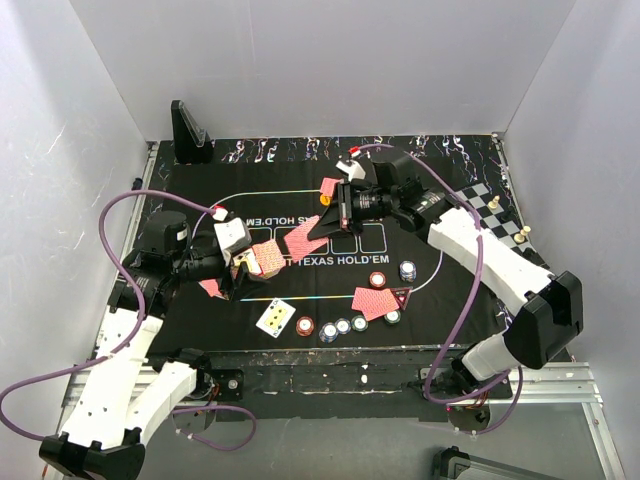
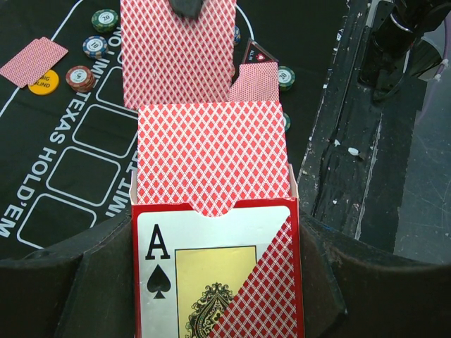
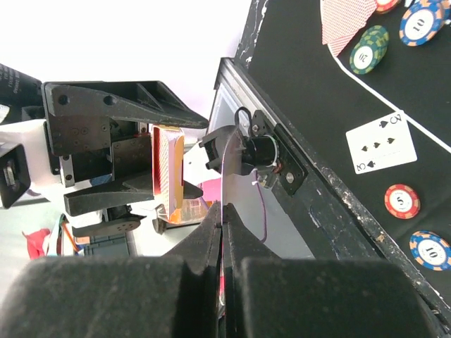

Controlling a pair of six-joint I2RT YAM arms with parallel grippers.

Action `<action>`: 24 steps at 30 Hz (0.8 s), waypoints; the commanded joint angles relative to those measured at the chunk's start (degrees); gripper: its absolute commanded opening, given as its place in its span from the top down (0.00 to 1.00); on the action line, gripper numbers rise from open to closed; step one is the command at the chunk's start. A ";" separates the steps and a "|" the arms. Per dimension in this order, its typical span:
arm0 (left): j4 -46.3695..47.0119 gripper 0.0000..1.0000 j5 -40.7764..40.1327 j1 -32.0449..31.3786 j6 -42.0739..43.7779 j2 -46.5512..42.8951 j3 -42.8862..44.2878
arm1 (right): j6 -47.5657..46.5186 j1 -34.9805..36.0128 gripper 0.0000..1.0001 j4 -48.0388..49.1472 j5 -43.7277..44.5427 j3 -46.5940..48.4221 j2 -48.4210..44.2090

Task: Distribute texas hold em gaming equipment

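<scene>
Clamped between the left gripper's [image 2: 215,299] dark fingers [image 2: 77,282] is a red card box [image 2: 211,274] with an ace of spades printed on its front. It stands upright, and the jaws are only as far apart as the box is wide. The red-backed deck sticks partly out of the box's open end and points away from the camera.

Beyond the deck, the right gripper [image 3: 224,225] pinches a red-backed playing card [image 2: 176,56] by its far end. In the right wrist view its jaws are nearly shut on the thin card, which is seen edge-on. The deck hides the card's near edge, so it cannot be told whether that end is still in the box. Both grippers meet above the black mat [image 1: 200,200], left of its middle.

On the mat nearer the arm bases lie a face-up spade card [image 1: 276,317] and a short row of poker chips [image 1: 343,326]. Right of these, red-backed cards [image 1: 372,301] lie just beside a triangular marker [image 1: 401,295], with two more chips [image 1: 377,279] just beyond them. Toward the far side, two overlapping red-backed cards lie next to a yellow chip [image 1: 325,200]. A chessboard [image 1: 490,200] sits at the mat's far right corner.
</scene>
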 commanded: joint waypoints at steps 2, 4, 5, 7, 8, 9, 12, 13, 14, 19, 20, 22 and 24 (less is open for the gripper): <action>1.01 1.00 1.78 -0.15 0.22 -1.48 -0.48 | -3.75 -3.31 0.99 -3.83 0.12 4.30 -2.05; 0.40 1.00 1.51 -0.15 0.31 -1.83 -0.39 | -5.77 -4.55 0.99 -5.33 1.34 5.62 -0.82; 0.05 1.00 1.51 -0.06 0.31 -2.10 -0.39 | -6.91 -4.99 0.99 -6.12 2.04 6.32 0.40; -0.83 1.00 1.25 -0.06 0.40 -2.54 0.22 | -10.50 -5.08 0.99 -9.44 4.94 9.47 4.35; -1.53 1.00 1.25 -0.15 0.31 -2.71 0.66 | -12.78 -4.99 0.99 -12.34 6.95 12.10 6.89; -2.15 1.00 1.07 -0.06 0.22 -2.89 1.01 | -14.55 -4.82 0.99 -14.37 8.97 14.91 10.23; -4.34 1.00 0.72 -0.06 0.22 -3.42 2.51 | -20.26 -3.85 0.99 -22.09 16.70 25.10 21.12; -4.87 1.00 0.81 -0.06 0.22 -3.76 2.86 | -22.45 -3.33 0.99 -25.60 19.95 30.44 24.90; -5.58 1.00 0.72 -0.15 0.22 -4.12 3.12 | -24.04 -2.71 0.99 -29.81 24.16 36.50 29.37; -8.47 1.00 0.46 -0.06 -0.22 -5.70 4.61 | -29.41 0.80 0.99 -40.31 44.63 61.93 46.54; -9.35 1.00 0.46 -0.15 -0.04 -5.88 4.97 | -29.85 1.51 0.99 -39.62 48.59 63.35 47.34; -11.20 1.00 0.46 -0.06 0.22 -6.05 5.76 | -31.78 3.26 0.99 -34.54 57.03 60.58 46.13; -12.43 1.00 0.72 -0.15 0.22 -6.14 6.28 | -33.89 5.28 0.99 -27.34 63.28 53.74 44.02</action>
